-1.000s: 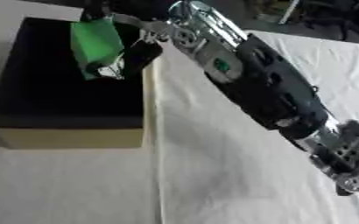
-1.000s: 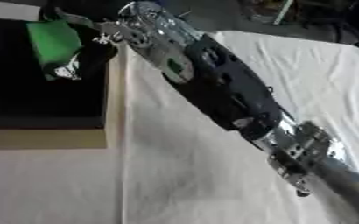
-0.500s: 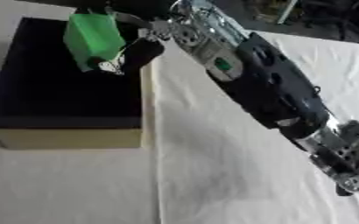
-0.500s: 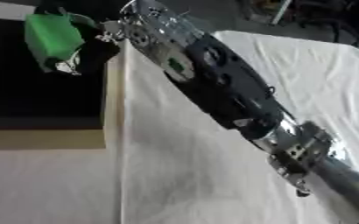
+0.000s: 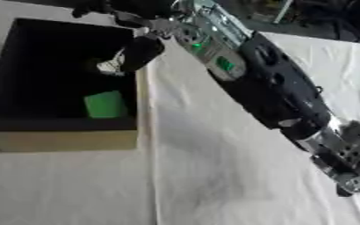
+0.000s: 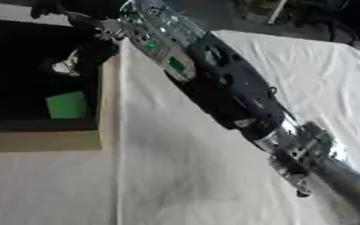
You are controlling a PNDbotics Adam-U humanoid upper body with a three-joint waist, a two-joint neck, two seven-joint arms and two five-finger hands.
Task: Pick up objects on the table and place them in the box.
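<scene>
Green block (image 5: 105, 104) down inside the box (image 5: 68, 139), lying on the dark floor near the front wall, apart from the hand. Right hand (image 5: 137, 50) stretched from the right across the table (image 5: 214, 176) to the box's right rim, hanging just over the interior near the far corner; dark fingers spread wide open, holding nothing, with only a small pale patch showing at the tips, too blurred to identify. No contact with the block. Left hand absent from both views. Judging by its flat faces and crisp edges, probably a light, rigid piece, foam or plastic, unlikely to deform or break and not especially slippery. Best taken across two opposite flat sides, thumb against one and fingers against the other, from above; little room near the front wall for a side approach. No other object visible on the white cloth, so remaining picks, if any, outside these views.
</scene>
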